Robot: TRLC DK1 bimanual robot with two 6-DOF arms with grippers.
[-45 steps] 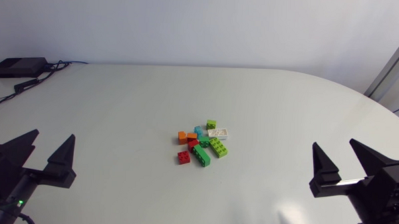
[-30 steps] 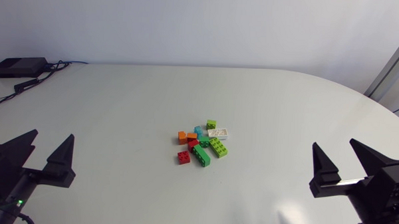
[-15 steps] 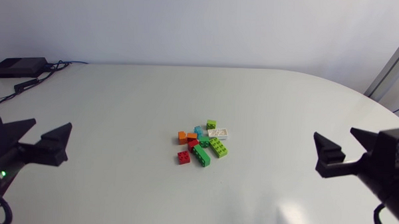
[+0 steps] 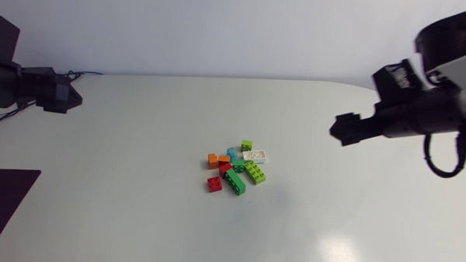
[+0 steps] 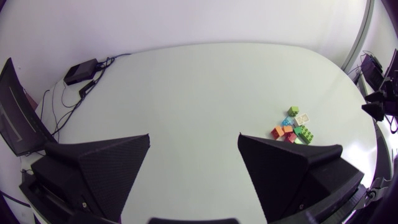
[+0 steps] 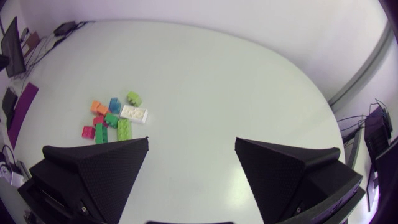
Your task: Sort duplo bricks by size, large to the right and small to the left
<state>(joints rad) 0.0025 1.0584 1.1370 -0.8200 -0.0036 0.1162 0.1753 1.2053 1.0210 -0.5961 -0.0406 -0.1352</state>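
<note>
Several duplo bricks [image 4: 236, 166] lie in one loose pile at the table's middle. Among them are a white long brick [image 4: 255, 156], a lime long brick [image 4: 255, 172], a dark green long brick [image 4: 235, 182], a small red brick [image 4: 215, 184], a small orange brick [image 4: 214, 158] and a small lime brick [image 4: 247, 145]. My left gripper [image 4: 61, 98] hangs high over the back left, open and empty [image 5: 194, 162], with the pile [image 5: 292, 127] far ahead of it. My right gripper [image 4: 347, 129] is raised at the right, open and empty [image 6: 191, 165], with the pile [image 6: 115, 118] well ahead of it.
A black box [image 4: 21, 78] with cables sits at the back left corner. A dark purple panel [image 4: 1, 204] lies at the front left edge. Bare white table [image 4: 138, 182] surrounds the pile on all sides.
Both arms have lifted from the front corners of the table and now stand raised further back. Both grippers stayed open. The bricks have not moved.
</note>
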